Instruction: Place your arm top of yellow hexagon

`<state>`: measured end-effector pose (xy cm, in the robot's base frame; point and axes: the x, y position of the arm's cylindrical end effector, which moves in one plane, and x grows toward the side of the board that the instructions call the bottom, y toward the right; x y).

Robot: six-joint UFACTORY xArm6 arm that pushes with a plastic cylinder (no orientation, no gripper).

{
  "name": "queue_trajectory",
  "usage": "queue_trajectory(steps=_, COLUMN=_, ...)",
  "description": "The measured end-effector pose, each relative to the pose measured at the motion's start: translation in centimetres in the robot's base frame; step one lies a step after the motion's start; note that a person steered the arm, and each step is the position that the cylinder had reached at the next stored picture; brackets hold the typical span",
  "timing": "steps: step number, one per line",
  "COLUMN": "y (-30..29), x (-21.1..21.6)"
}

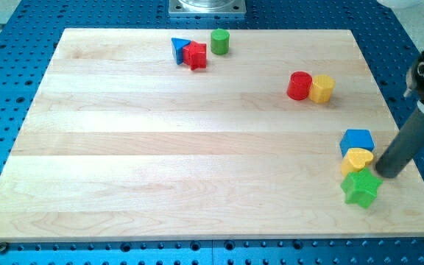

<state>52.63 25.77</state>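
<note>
The yellow hexagon (322, 88) sits at the view's upper right, touching a red cylinder (299, 85) on its left. My tip (386, 174) is at the view's lower right, just right of a yellow heart-shaped block (357, 160) and above-right of a green star (361, 188). The dark rod slants up to the view's right edge. The tip is well below and to the right of the yellow hexagon.
A blue cube (357, 140) sits just above the yellow heart. A blue triangle (179, 48), red star (194, 55) and green cylinder (220, 41) cluster at the view's top centre. The wooden board (160, 147) lies on a blue perforated table.
</note>
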Motion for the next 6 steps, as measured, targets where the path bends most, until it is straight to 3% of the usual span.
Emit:
queue_trajectory(steps=4, y=1.1, x=-2.1)
queue_trajectory(steps=6, y=3.6, x=-16.9)
